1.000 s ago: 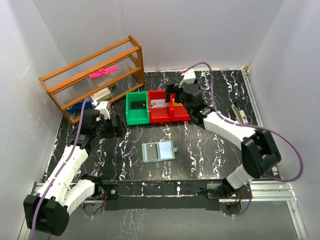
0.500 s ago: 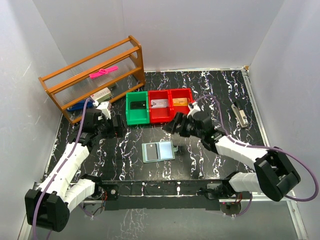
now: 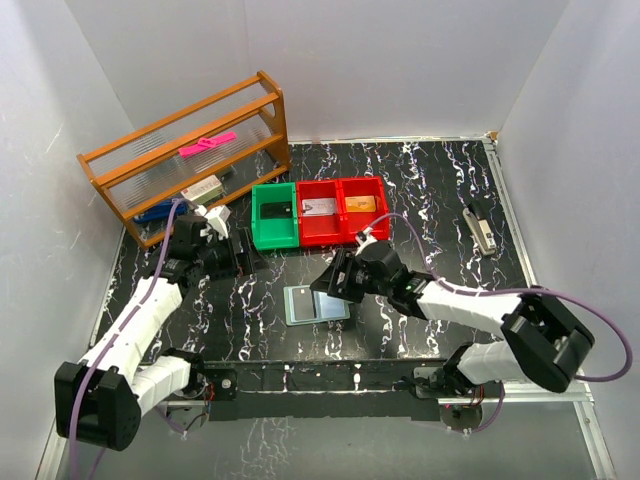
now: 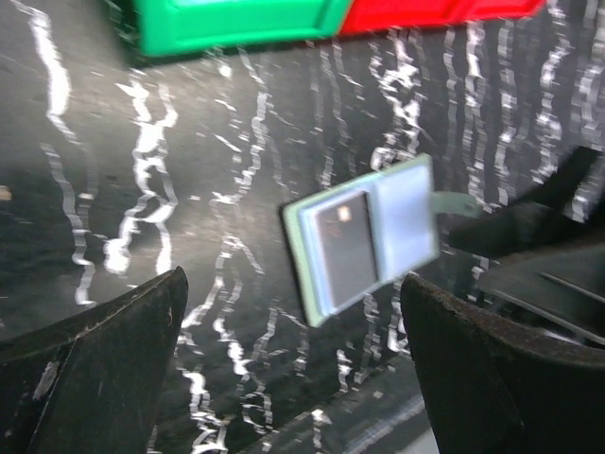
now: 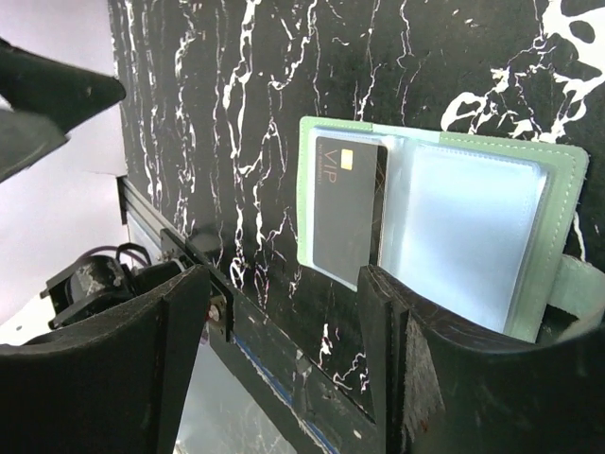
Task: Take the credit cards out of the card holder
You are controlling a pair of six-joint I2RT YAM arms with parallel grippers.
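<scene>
The card holder (image 3: pixel 318 303) lies open and flat on the black marbled table, pale blue inside with green edging. A dark credit card (image 5: pixel 345 203) with a chip sits in its left half (image 4: pixel 344 248); the right half (image 5: pixel 468 236) shows only a pale sleeve. My right gripper (image 3: pixel 328 282) hovers over the holder's right edge, open (image 5: pixel 284 350), nothing between its fingers. My left gripper (image 3: pixel 247 256) hangs open (image 4: pixel 293 378) to the holder's upper left, apart from it. A whitish card (image 3: pixel 318 207) and a tan card (image 3: pixel 362 204) lie in the red bins.
A green bin (image 3: pixel 262 222) and two red bins (image 3: pixel 345 230) stand in a row behind the holder. A wooden rack (image 3: pixel 190 155) with a pink item (image 3: pixel 207 145) fills the back left. A small stapler-like object (image 3: pixel 480 228) lies at the right. The table's front rail (image 5: pixel 255 359) is close below.
My right arm has swung from the red bins down and left to the card holder, and its jaws have narrowed somewhat. My left gripper has shifted slightly right.
</scene>
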